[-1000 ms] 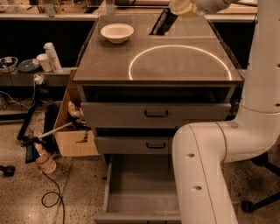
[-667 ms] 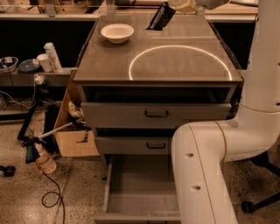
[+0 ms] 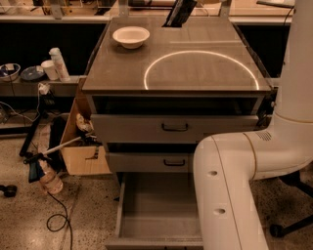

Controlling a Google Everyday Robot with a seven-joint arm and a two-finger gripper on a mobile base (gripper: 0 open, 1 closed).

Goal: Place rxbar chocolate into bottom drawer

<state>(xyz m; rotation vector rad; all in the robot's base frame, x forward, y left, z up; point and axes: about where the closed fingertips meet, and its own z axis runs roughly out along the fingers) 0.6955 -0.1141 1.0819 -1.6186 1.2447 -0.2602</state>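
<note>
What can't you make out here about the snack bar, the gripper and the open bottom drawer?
All in the camera view:
1. The rxbar chocolate: its upper end is cut off by the top edge.
2. The gripper: it is past that top edge, above the bar, unseen.
3. The bottom drawer: its right side is hidden by the white arm, and its front is cut by the lower edge.

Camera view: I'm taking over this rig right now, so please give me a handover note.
Gripper: out of frame, past the top edge, above the packet.
Dark flat rxbar chocolate packet: tilted, over the far edge of the grey cabinet top, right of the white bowl.
Bottom grey metal drawer: pulled open.
Done: bar apparently picked up.
Left: carry it down, release it in the drawer.
</note>
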